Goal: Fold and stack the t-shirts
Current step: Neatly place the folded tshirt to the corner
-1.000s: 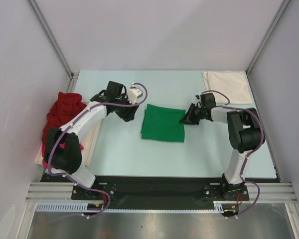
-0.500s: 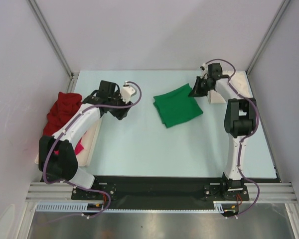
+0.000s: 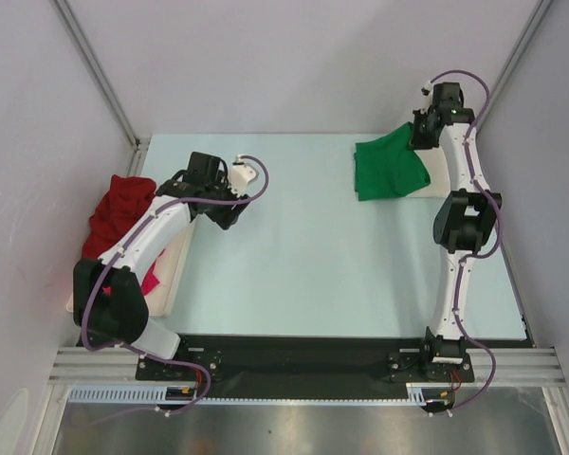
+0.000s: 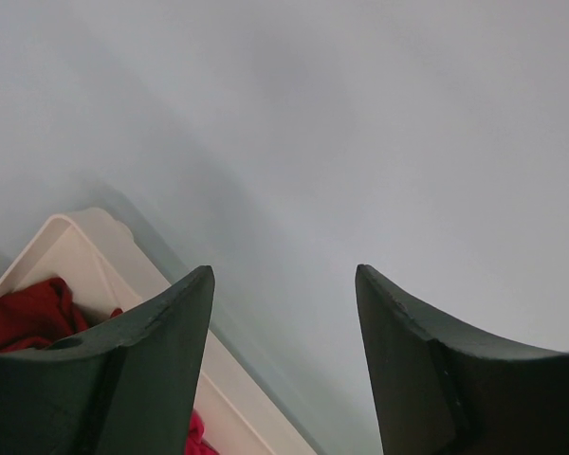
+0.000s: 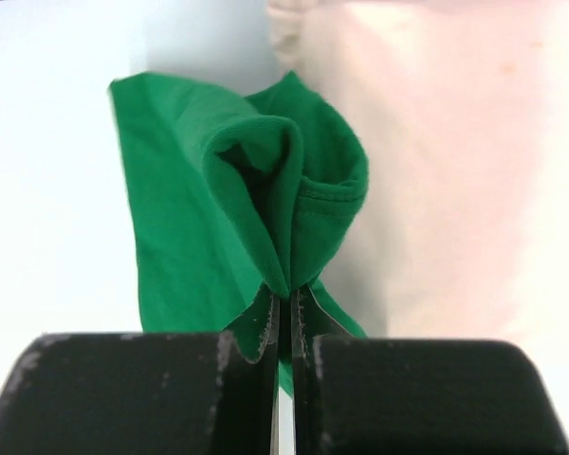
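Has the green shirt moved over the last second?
Yes. The green shirt, pinched in the right gripper, went from the table middle to the far right corner, now partly over the cream shirt.

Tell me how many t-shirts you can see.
4. Green shirt in the right gripper, far right; cream shirt partly under it; dark red shirt heaped in the left tray; pink shirt peeking beside it. Others may be hidden.

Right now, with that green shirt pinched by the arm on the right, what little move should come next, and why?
Probably shift the green t-shirt a little to the right, then let go. The right gripper is shut on its edge, and the shirt reaches only partly over the cream-white t-shirt, with its left part over the bare table. Squaring it up first would likely give a neater stack.
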`<move>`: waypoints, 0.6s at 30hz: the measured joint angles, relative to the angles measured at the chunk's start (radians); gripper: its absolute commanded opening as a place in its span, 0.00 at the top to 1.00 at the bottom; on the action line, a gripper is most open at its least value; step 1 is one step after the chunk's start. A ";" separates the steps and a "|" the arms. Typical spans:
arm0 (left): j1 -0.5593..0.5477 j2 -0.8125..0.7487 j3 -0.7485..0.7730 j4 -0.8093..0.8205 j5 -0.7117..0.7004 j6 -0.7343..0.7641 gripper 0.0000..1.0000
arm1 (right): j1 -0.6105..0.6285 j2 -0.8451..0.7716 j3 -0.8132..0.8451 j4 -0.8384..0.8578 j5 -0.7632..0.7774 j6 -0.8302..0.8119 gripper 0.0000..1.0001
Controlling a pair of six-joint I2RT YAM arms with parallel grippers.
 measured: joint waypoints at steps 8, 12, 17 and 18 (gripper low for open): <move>0.000 0.002 0.000 0.000 -0.004 0.000 0.33 | -0.027 -0.003 0.084 -0.076 0.074 -0.077 1.00; 0.000 0.002 0.000 0.000 -0.005 0.001 0.33 | -0.029 -0.031 0.088 -0.090 0.077 -0.090 1.00; 0.000 0.003 0.000 0.000 -0.014 0.008 0.33 | -0.031 -0.080 0.091 -0.102 0.073 -0.102 1.00; 0.000 0.002 0.000 0.000 -0.016 0.008 0.33 | -0.033 -0.089 0.097 -0.108 0.072 -0.105 1.00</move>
